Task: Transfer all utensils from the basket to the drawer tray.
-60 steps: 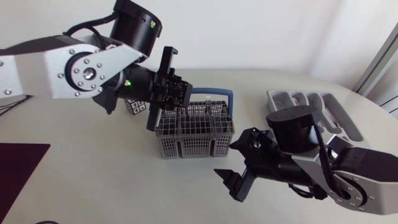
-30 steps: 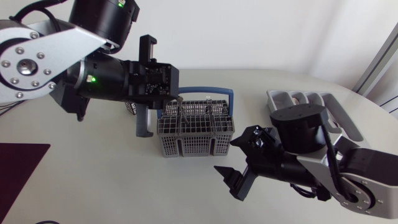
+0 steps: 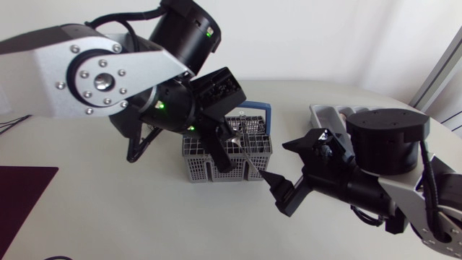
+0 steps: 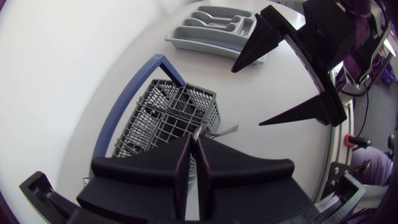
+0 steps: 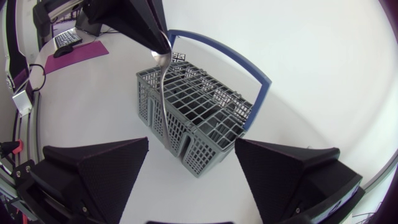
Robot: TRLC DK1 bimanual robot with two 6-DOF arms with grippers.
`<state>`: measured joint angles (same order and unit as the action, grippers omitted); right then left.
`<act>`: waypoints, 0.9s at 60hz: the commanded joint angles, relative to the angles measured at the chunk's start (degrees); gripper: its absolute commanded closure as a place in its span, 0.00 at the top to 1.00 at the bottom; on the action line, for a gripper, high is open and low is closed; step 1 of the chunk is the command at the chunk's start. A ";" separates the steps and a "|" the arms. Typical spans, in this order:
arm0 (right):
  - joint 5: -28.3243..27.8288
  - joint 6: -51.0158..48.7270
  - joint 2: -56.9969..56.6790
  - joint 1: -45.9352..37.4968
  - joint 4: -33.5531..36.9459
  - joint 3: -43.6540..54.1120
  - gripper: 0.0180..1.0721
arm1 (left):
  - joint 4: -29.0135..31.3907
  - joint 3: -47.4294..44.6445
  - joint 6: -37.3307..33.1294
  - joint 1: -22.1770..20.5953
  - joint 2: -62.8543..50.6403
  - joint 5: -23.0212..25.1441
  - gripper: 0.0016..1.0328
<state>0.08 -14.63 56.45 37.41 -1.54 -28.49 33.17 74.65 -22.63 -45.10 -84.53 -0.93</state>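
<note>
Maroon mat [image 3: 22, 193] on white table [image 3: 108, 213]

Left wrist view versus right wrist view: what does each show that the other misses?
Only the left wrist view shows the drawer tray, beyond the basket. Only the right wrist view shows from the side the long shaft of the utensil hanging from the left claw. Both show the basket, that utensil pinched in the left claw, and the open right claw.
</note>
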 commanded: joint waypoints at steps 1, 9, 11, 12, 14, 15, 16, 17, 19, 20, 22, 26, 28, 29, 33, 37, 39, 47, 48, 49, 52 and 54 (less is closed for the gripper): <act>1.33 -0.66 -1.16 0.47 -0.57 -0.07 0.95 | 1.29 4.19 8.04 0.10 -2.13 1.81 0.03; 2.65 -1.54 -1.16 2.23 -1.89 0.01 0.94 | 2.78 6.73 13.84 1.07 -3.62 5.50 0.03; 3.26 -1.98 -1.16 3.11 -2.24 0.01 0.90 | 2.96 6.91 15.07 1.07 -3.97 6.55 0.03; 3.88 -2.24 -1.16 3.64 -2.68 0.10 0.89 | 2.96 6.91 15.78 1.16 -4.06 6.82 0.03; 5.55 -2.59 -1.16 4.52 -3.91 0.37 0.89 | 2.96 6.91 16.92 1.16 -4.59 6.91 0.03; 6.08 -2.77 -1.07 4.78 -4.35 0.37 0.88 | 3.04 7.00 17.10 1.16 -4.68 6.99 0.03; 6.60 -2.86 -0.99 5.04 -4.70 0.45 0.86 | 3.22 7.00 17.54 1.16 -4.85 7.34 0.03; 7.13 -3.03 -0.90 5.31 -5.31 0.45 0.84 | 3.22 7.00 17.62 1.16 -5.03 7.52 0.03; 7.75 -3.56 -0.55 5.75 -6.19 0.54 0.81 | 3.31 7.00 18.41 1.24 -5.38 7.70 0.03; 7.92 -3.91 -0.28 5.92 -6.63 0.54 0.79 | 3.31 7.00 18.50 1.24 -5.38 7.78 0.03; 8.62 -4.53 0.33 6.36 -7.69 0.72 0.74 | 3.39 7.09 18.68 1.33 -5.47 7.87 0.03; 10.12 -5.93 2.00 7.15 -9.97 0.89 0.64 | 3.92 7.35 18.77 1.60 -5.56 8.31 0.03; 10.73 -6.28 2.97 7.33 -11.29 0.80 0.58 | 4.27 7.61 18.85 1.77 -5.64 8.93 0.03; 10.91 -6.55 3.32 7.42 -11.64 0.80 0.56 | 4.45 7.70 18.85 1.86 -5.73 9.19 0.03; 10.91 -7.78 4.90 7.50 -13.14 0.63 0.47 | 4.54 7.96 18.85 2.04 -5.73 9.28 0.03; 10.91 -8.48 7.10 7.59 -14.10 -0.07 0.39 | 4.63 8.23 18.85 2.21 -5.82 9.28 0.03; 10.91 -8.48 7.89 7.50 -14.46 -0.43 0.38 | 4.71 8.40 18.85 2.30 -5.82 9.28 0.03; 10.91 -9.19 10.35 7.42 -16.04 -1.57 0.29 | 5.06 8.67 18.68 2.91 -6.26 10.33 0.03; 10.91 -9.27 10.70 7.42 -16.04 -1.83 0.27 | 5.06 8.58 18.68 3.00 -6.26 10.60 0.03; 10.91 -9.27 10.88 7.42 -16.04 -1.92 0.26 | 5.06 8.58 18.68 3.00 -6.35 10.68 0.03; 10.91 -9.36 11.58 7.50 -16.13 -2.45 0.24 | 5.06 8.40 18.50 3.18 -6.79 10.77 0.03; 10.91 -9.36 11.76 7.50 -16.13 -2.62 0.24 | 5.06 8.40 18.33 3.35 -6.96 10.77 0.03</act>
<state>10.57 -22.81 67.09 44.53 -16.56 -29.41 37.65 81.60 -4.91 -42.41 -89.65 9.04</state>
